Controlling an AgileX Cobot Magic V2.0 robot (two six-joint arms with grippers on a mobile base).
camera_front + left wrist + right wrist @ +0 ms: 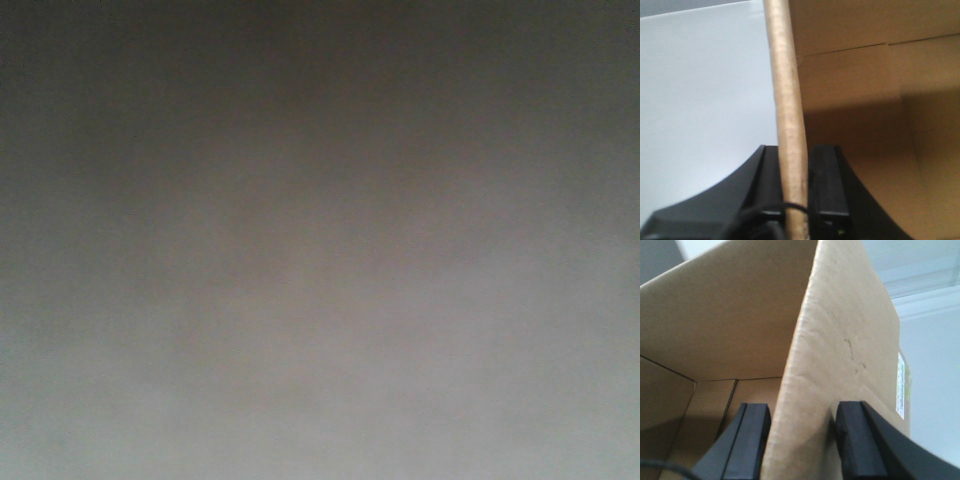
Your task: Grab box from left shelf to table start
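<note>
Left wrist view: left pincer (796,160) nearly shut, clamped on a wall of the box (855,100) seen edge-on. Right wrist view: right pincer (802,410) straddles another wall, one finger inside and one outside, both pads against the cardboard. Front view is a grey blur, no use.

Judgement: grasp done on both sides. Transfer to the surface unconfirmed: no shelf in view, and I can't tell what the box rests on, if anything.

Material: brown corrugated cardboard, matte, flat panels, creased seams inside. Outer face has faint dents and a pale label (900,385) at its right edge.
</note>
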